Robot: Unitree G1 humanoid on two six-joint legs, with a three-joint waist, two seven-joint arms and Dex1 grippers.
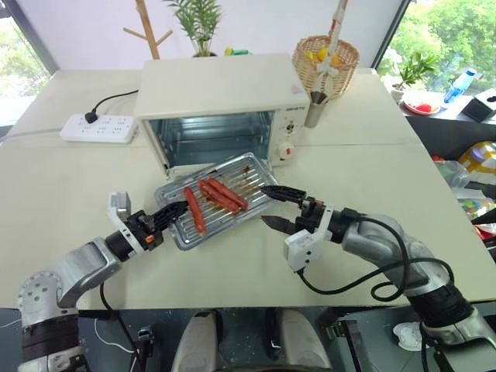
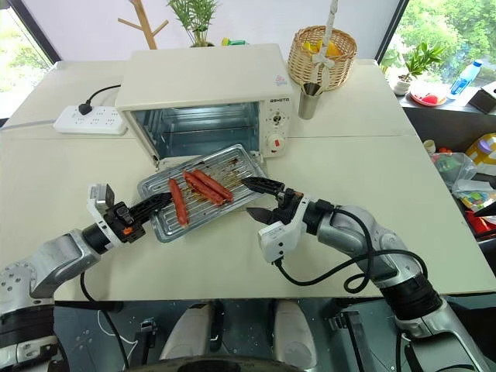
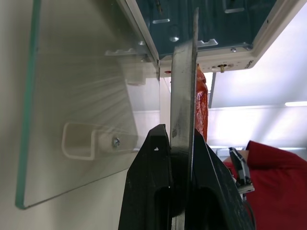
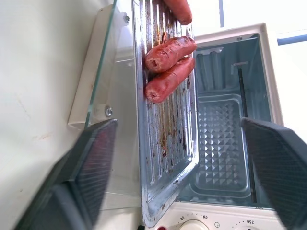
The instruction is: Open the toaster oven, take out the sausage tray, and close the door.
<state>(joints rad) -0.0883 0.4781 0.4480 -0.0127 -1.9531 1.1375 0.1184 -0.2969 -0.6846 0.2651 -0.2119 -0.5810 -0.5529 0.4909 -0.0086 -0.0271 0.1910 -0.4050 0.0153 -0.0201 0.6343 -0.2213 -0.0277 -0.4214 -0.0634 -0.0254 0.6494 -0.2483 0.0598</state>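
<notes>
Three red-brown sausages [image 1: 213, 198] ride the shiny ribbed metal tray [image 1: 217, 200] before the cream toaster oven [image 1: 221, 108], left gripper [image 1: 172, 212] clamped on its rim to carry it, right gripper [image 1: 277, 207] spread apart.

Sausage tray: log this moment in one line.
door open | sausage tray out | left gripper shut on tray | right gripper open

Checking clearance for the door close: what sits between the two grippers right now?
The sausage tray spans that stretch in the left eye view, above the lowered door. The left gripper pinches its near rim; the right gripper stands open at its other end.
</notes>
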